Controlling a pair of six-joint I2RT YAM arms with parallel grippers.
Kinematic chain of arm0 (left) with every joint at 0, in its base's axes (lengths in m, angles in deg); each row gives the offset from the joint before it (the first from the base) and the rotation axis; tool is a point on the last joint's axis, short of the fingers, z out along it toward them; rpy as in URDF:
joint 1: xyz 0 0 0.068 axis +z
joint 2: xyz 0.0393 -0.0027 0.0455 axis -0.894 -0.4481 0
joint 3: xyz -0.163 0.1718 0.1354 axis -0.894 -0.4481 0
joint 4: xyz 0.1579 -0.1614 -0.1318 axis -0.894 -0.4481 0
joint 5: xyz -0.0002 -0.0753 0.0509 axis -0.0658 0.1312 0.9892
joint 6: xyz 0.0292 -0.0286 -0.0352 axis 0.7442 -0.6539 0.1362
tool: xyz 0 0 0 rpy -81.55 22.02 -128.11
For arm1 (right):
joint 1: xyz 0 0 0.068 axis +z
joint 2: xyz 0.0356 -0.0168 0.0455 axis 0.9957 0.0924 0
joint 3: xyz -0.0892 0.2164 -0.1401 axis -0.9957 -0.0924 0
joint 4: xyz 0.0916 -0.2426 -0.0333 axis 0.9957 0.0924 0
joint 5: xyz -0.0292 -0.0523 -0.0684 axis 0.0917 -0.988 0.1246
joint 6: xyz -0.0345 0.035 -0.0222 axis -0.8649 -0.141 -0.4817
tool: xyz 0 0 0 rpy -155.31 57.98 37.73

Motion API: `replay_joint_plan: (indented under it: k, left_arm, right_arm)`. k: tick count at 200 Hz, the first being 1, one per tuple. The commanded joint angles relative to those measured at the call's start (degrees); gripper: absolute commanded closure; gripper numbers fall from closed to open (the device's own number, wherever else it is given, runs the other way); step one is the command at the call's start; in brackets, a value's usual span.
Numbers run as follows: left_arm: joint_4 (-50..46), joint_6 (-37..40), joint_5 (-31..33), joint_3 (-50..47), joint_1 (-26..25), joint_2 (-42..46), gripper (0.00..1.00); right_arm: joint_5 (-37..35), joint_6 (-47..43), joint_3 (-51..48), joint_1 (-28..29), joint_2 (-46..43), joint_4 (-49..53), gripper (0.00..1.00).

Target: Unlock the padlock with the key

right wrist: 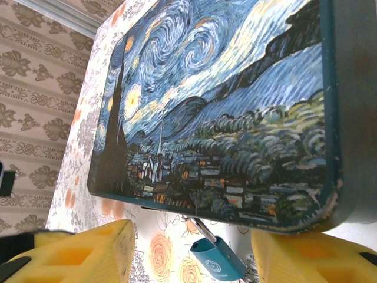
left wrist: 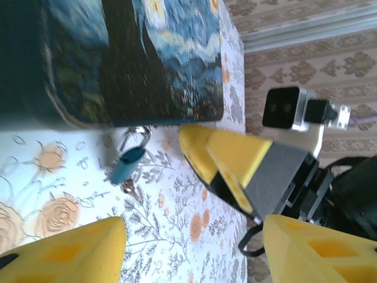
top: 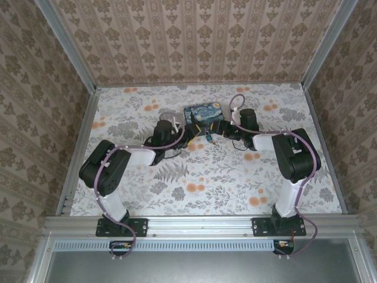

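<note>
Beside the blue tin, a tiny teal padlock; left fingers, right fingers released.

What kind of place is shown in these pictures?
Probably a small robot test booth, not a home: wallpapered panels in an aluminium frame, a floral-covered table, two arms bolted to a rail.

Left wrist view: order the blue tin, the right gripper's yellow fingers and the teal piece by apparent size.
1. blue tin
2. yellow fingers, perhaps enlarged by nearness
3. teal piece, clearly smallest
</note>
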Motion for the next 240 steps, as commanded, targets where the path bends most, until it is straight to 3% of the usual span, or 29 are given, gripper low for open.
replay_joint_plan:
  k: [1,28,103,132,145,160,207,227,240]
  left_arm:
    - [-15.9,10.1,0.1,6.1,1.8,3.2,0.36]
    - [-22.3,13.9,-0.1,10.9,3.6,3.1,0.35]
    - [-21.7,12.7,-2.2,14.3,5.9,0.2,0.35]
    - [-22.3,13.3,-2.4,15.2,6.2,-0.2,0.35]
    - [-23.1,14.0,-2.4,15.8,6.1,-0.3,0.35]
    - [-23.9,14.7,-2.4,16.4,6.2,-0.5,0.35]
    - [-32.6,21.7,-0.2,21.0,6.0,-0.9,0.35]
    - [-35.8,24.4,0.8,22.9,5.7,-0.9,0.35]
    - [-36.4,24.8,0.7,23.6,5.6,-1.0,0.35]
  right_arm:
    - [3.0,-2.4,-2.3,0.4,-0.4,0.5,0.44]
    - [2.8,-3.9,-2.8,1.2,1.3,1.1,0.44]
    - [2.1,-7.8,2.0,4.7,5.2,7.3,0.46]
    - [0.6,-7.7,1.8,4.7,5.9,7.2,0.65]
    - [0.2,-7.0,1.8,4.5,6.3,6.5,0.86]
    - [-0.3,-6.3,1.2,4.1,6.0,5.6,1.0]
    - [-0.2,-3.2,-3.0,2.5,3.4,1.4,1.0]
    - [-0.9,0.6,-6.2,2.3,1.7,-3.9,0.63]
    - [-1.2,1.7,-7.0,2.5,1.8,-5.8,0.5]
